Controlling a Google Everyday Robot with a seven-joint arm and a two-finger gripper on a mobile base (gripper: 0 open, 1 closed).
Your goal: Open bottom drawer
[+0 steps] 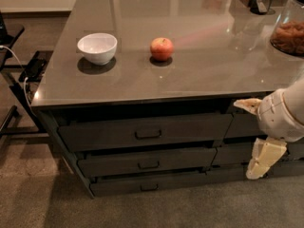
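Observation:
The bottom drawer (190, 179) is the thinnest, lowest dark-grey front in the left stack under the counter. Its small loop handle (149, 187) is at the centre and its front sits in line with the drawers above. The middle drawer (180, 158) and the taller top drawer (190, 128) lie above it. My gripper (264, 159), cream-coloured at the end of the white arm (281, 115), hangs in front of the right-hand drawer stack. It is well to the right of the bottom drawer's handle and touches nothing.
A white bowl (97, 47) and a red apple (162, 49) sit on the grey countertop (199, 75). A glass jar (289, 30) stands at the right edge. A black frame with cables (28, 72) stands left of the counter. Brown carpet (42, 198) lies in front.

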